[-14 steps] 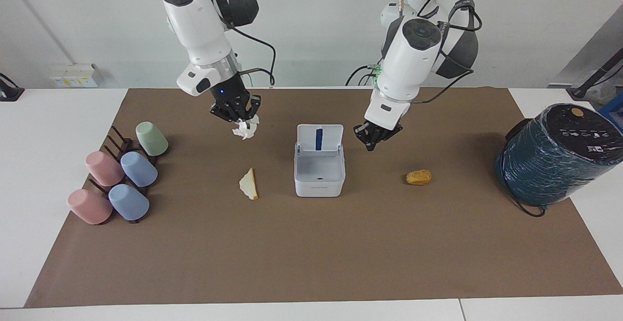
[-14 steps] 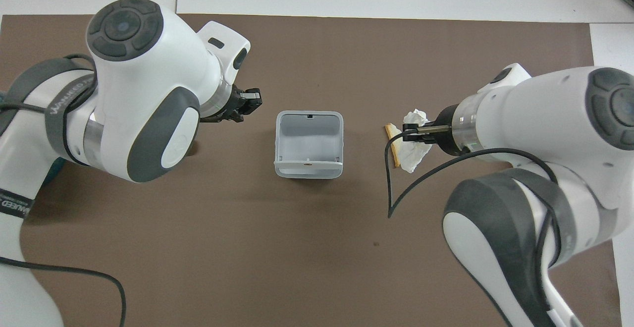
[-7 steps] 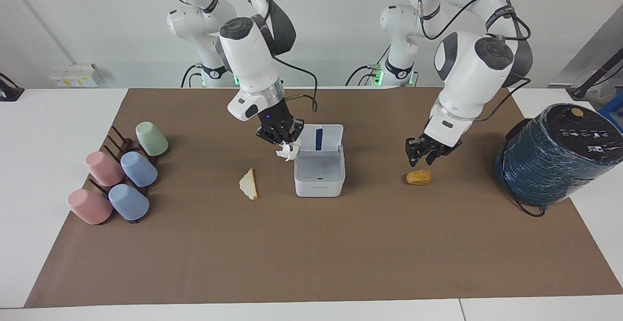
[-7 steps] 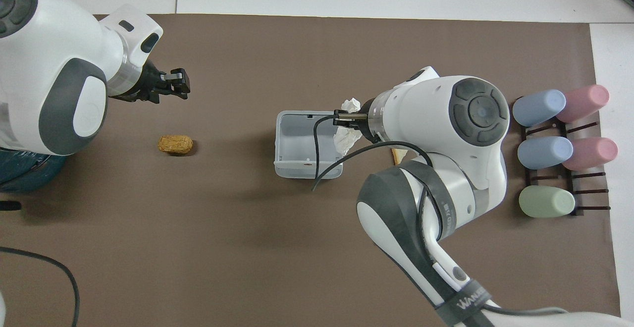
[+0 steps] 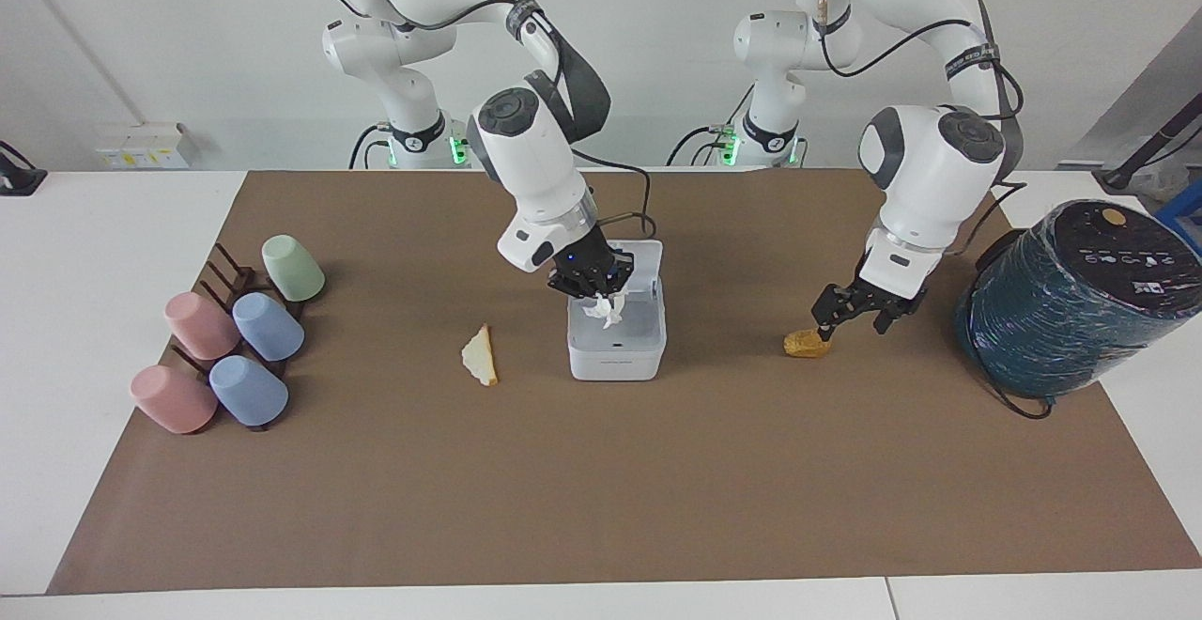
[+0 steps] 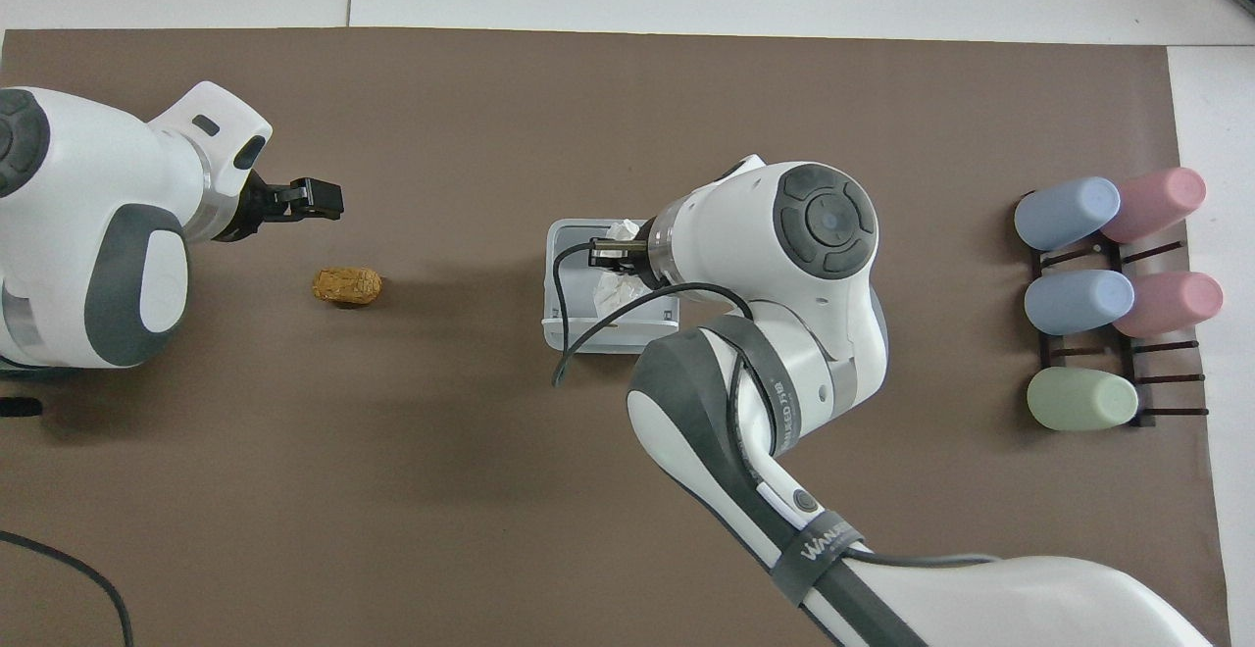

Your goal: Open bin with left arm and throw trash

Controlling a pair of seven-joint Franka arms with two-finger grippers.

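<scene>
Facing view shows you the right gripper (image 5: 601, 289) pinching the tissue wad (image 5: 604, 309) over the open bin (image 5: 616, 352); your left gripper (image 5: 853, 313), fingers spread, hangs over the golden-brown lump (image 5: 806, 345).

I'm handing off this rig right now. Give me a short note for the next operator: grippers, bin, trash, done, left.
Right gripper: shut on the tissue wad, over the open bin.
Left gripper: open, high over the golden-brown lump, not gripping it.
Yellow wedge slice: on the mat beside the bin, toward the right arm's end.
Done: lid is up, tissue is at the bin.
Left: release tissue, then bin the lump and the slice.
</scene>
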